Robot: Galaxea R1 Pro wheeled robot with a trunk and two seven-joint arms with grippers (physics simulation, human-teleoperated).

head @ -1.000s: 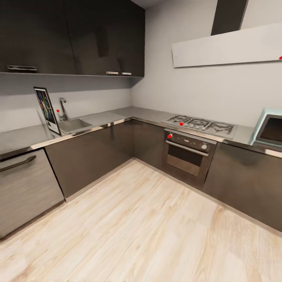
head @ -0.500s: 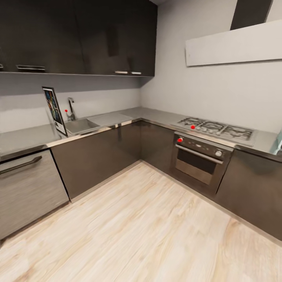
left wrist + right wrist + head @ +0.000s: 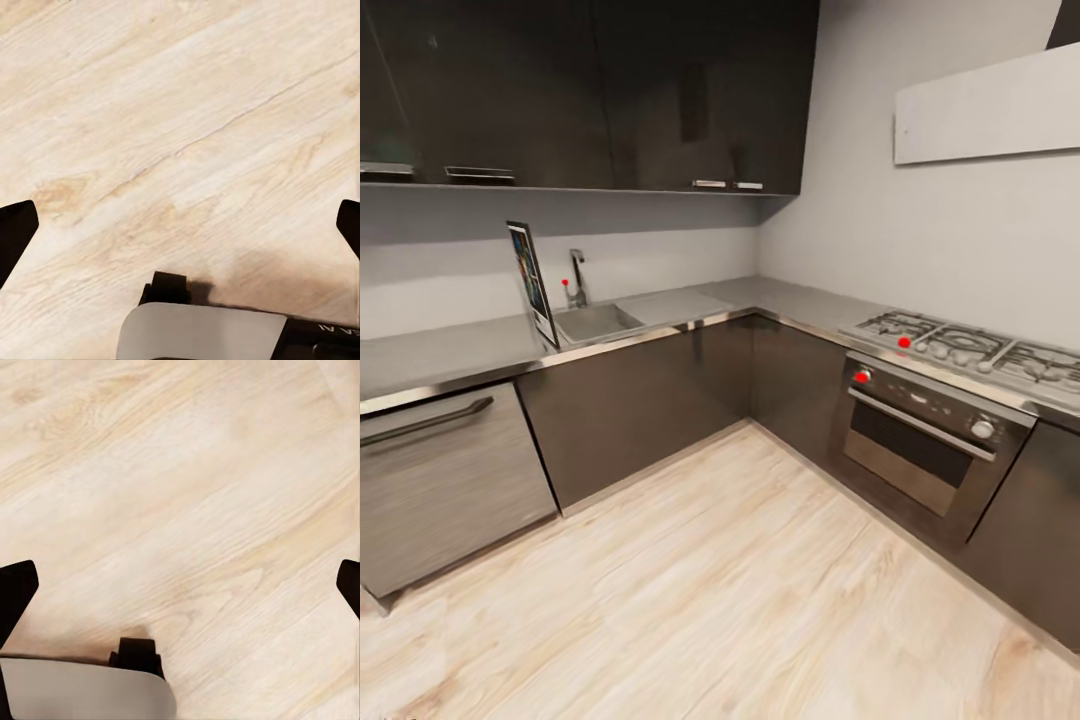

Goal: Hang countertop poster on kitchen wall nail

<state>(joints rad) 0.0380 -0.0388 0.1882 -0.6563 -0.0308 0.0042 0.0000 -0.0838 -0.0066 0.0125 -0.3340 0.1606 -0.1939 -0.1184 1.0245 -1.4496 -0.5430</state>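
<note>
Currently head view faces the corner of an L-shaped kitchen. Poster (image 3: 532, 282) stands upright on the countertop (image 3: 450, 352), seen nearly edge-on, black frame w/ white border and dark blue artwork; its lower edge sits near the counter's front lip, just beside the sink (image 3: 596, 322). Faucet (image 3: 576, 277) behind the sink, a small red dot next to it. Dark wall cabinets (image 3: 590, 95) run above the counter; pale grey wall strip between them and the counter. No nail discernible on that wall at this res.

Counter turns the corner and continues along the right wall to a gas hob (image 3: 965, 347), w/ an oven (image 3: 925, 445) below it; red dots on hob front and on oven panel, one silver knob on the oven's right side. Pale range hood (image 3: 990, 105) on the wall above. A brushed-metal appliance front w/ a dark bar handle (image 3: 445, 485) sits under the counter at far left. Light wood floor (image 3: 740, 590) fills the foreground.

Left wrist view: left gripper (image 3: 180, 232) points down at the wood floor, dark fingertips at opposite edges of the picture, i.e. spread wide, nothing between them. A white and black part of the robot's base shows below.

Right wrist view: right gripper (image 3: 180, 592) same, fingertips wide apart over bare floor, nothing held.
</note>
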